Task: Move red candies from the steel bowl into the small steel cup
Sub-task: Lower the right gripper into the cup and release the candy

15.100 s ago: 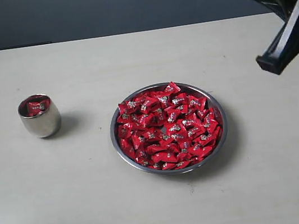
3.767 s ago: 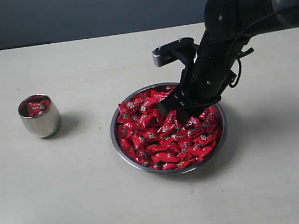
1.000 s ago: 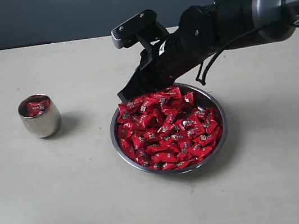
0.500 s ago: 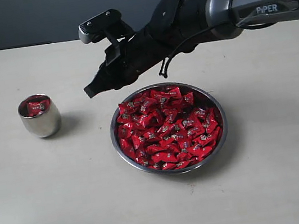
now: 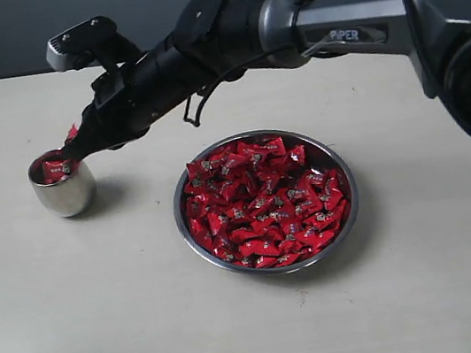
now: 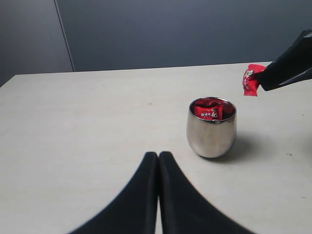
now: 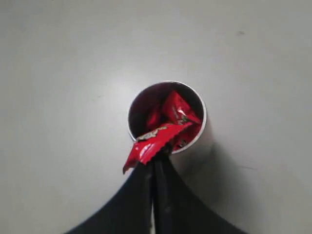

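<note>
Right claw [image 5: 71,152] clamped on one red candy [image 7: 152,140] — hanging just above small steel cup [image 5: 63,195], over rim on claw's side, long axis crosswise to claw. Steel bowl [image 5: 276,269] well apart from cup. Left claw [image 6: 158,157] closed, empty — facing cup.

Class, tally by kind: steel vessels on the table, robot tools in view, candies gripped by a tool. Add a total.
Steel vessels: 2, steel bowl, small steel cup
Tools: 2, left tool, right tool
Gripped candy: 1
Total: 5
</note>
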{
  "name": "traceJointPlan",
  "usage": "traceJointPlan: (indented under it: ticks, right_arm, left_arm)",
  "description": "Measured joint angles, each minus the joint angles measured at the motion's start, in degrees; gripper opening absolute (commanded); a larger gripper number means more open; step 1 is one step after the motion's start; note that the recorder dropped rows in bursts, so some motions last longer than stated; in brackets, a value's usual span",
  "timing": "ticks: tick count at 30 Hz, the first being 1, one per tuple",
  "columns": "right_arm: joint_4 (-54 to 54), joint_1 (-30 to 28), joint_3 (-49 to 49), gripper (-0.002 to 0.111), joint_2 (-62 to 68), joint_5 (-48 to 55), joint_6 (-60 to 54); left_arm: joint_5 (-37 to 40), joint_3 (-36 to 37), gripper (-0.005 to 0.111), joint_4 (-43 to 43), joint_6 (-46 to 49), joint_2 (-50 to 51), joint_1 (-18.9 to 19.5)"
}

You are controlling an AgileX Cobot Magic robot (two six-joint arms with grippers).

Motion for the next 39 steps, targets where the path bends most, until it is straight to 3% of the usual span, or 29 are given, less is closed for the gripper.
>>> traceJointPlan:
  ticks: [19,39]
  right_arm:
    - [1.75,1.78,-11.87,-0.001,8.28,2.55,2.37]
    - [1.57,1.87,-14.06,-0.001,11.99,1.52,3.84]
  left_arm:
    - [0.0,0.0,0.0,0.0,0.0,0.0,0.0]
    - [0.0,0.0,0.0,0.0,0.0,0.0,0.0]
